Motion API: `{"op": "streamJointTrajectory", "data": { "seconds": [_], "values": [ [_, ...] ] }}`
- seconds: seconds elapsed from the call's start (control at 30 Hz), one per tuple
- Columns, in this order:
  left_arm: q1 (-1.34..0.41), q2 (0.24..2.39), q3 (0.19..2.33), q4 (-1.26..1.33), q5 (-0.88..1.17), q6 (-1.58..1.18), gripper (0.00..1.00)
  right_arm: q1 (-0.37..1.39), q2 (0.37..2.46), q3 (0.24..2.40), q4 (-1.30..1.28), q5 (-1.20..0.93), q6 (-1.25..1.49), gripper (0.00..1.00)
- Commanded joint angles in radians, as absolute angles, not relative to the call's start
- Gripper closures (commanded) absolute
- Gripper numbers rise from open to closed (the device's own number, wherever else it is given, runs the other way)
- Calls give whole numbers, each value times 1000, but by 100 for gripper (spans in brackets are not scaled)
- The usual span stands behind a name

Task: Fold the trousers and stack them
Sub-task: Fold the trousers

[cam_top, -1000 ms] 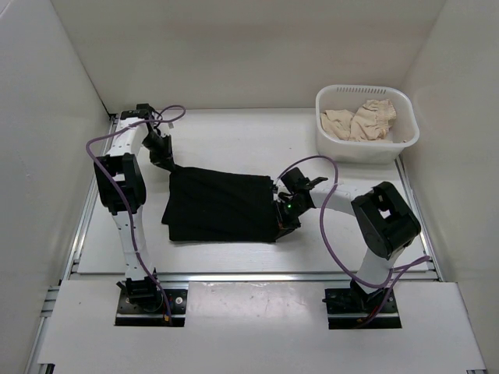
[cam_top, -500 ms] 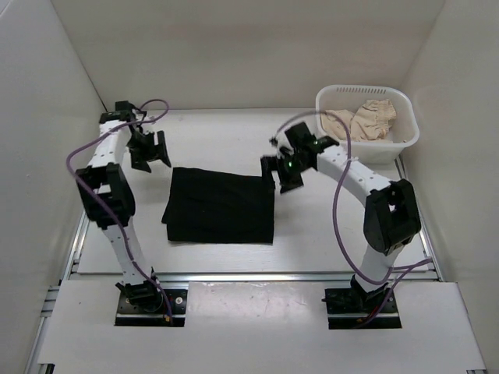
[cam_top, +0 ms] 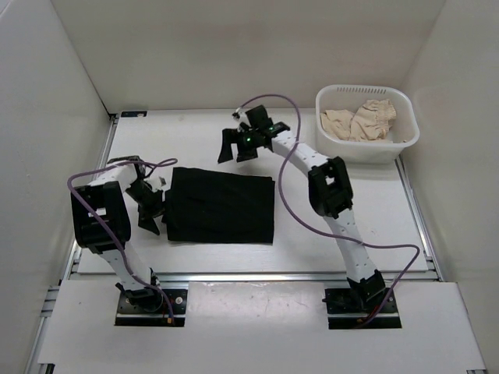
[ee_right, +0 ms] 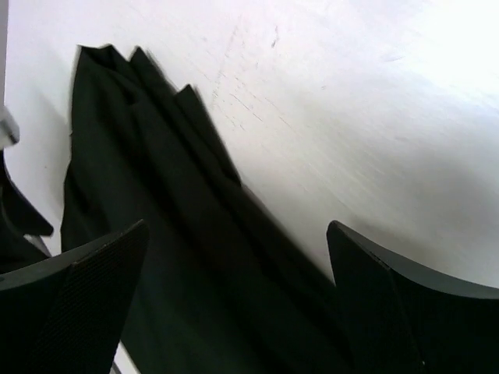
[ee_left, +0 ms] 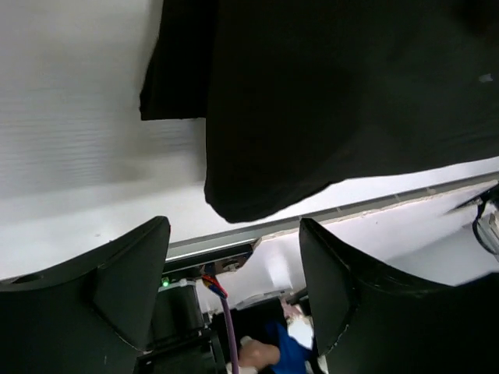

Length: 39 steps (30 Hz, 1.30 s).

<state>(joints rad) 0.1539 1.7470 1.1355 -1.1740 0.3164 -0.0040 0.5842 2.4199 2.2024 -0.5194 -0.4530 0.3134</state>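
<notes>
The black trousers (cam_top: 222, 206) lie folded into a flat rectangle in the middle of the white table. My left gripper (cam_top: 152, 209) hangs just off their left edge, open and holding nothing. In the left wrist view the trousers (ee_left: 335, 93) fill the top, and the gripper (ee_left: 234, 284) has the table edge and an arm base between its fingers (ee_left: 117, 288). My right gripper (cam_top: 234, 148) hovers open over the table beyond the far edge of the fold. The right wrist view shows the trousers (ee_right: 156, 234) and their layered corner below the wide-set gripper (ee_right: 234, 300).
A white basket (cam_top: 355, 150) stands at the back right with crumpled beige cloth (cam_top: 360, 121) inside. White walls enclose the table on three sides. A metal rail (cam_top: 249, 274) runs along the front edge by the arm bases.
Both grippers opened and let go of the trousers. The left arm lifted away, then came down beside the left edge. The right arm swung from the right edge to the far side.
</notes>
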Motion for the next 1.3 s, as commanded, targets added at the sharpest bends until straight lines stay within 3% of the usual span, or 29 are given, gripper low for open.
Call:
{"op": "streamJointTrajectory", "data": {
  "seconds": [0.0, 0.17, 0.23, 0.3, 0.33, 0.37, 0.43, 0.47, 0.5, 0.63, 0.9, 0.93, 0.97, 1.0, 1.03, 1.13, 1.17, 1.2, 1.27],
  "values": [
    [156, 1724, 1100, -1097, 377, 0, 21, 659, 2483, 2261, -287, -574, 474, 1],
    [138, 1778, 1042, -1062, 419, 0, 24, 712, 2566, 2283, -210, -597, 537, 1],
    [138, 1789, 1028, -1052, 410, 0, 39, 712, 2577, 2251, -210, -597, 546, 5],
    [138, 1804, 1028, -1040, 419, 0, 52, 712, 2588, 2231, -198, -597, 561, 25],
    [138, 1818, 1028, -1040, 432, 0, 66, 712, 2597, 2230, -174, -607, 574, 36],
    [138, 1830, 1019, -1040, 442, 0, 73, 712, 2597, 2218, -160, -607, 603, 59],
    [138, 1830, 1019, -1040, 442, 0, 84, 712, 2606, 2218, -138, -617, 623, 76],
    [138, 1830, 1019, -1040, 433, 0, 86, 712, 2606, 2218, -129, -617, 633, 83],
    [147, 1830, 1019, -1051, 423, 0, 86, 712, 2606, 2232, -129, -597, 664, 96],
    [167, 1805, 1019, -1072, 405, 0, 86, 681, 2626, 2278, -86, -531, 768, 100],
    [228, 1784, 1008, -1081, 386, 0, 84, 650, 2637, 2278, -9, -495, 867, 97],
    [229, 1793, 1023, -1092, 387, 0, 81, 650, 2637, 2278, 0, -527, 867, 88],
    [229, 1793, 1043, -1092, 403, 0, 71, 650, 2646, 2269, 0, -541, 867, 81],
    [229, 1793, 1054, -1092, 417, 0, 69, 650, 2646, 2269, 18, -557, 867, 71],
    [229, 1793, 1064, -1103, 417, 0, 67, 650, 2646, 2269, 29, -569, 867, 50],
    [229, 1793, 1107, -1129, 440, 0, 55, 650, 2646, 2279, -3, -584, 838, 25],
    [229, 1784, 1117, -1143, 440, 0, 52, 650, 2634, 2310, -21, -584, 801, 10],
    [229, 1784, 1127, -1143, 440, 0, 46, 650, 2617, 2321, -59, -584, 783, 1],
    [238, 1775, 1138, -1157, 440, 0, 44, 641, 2574, 2333, -92, -584, 732, 1]
  ]
}}
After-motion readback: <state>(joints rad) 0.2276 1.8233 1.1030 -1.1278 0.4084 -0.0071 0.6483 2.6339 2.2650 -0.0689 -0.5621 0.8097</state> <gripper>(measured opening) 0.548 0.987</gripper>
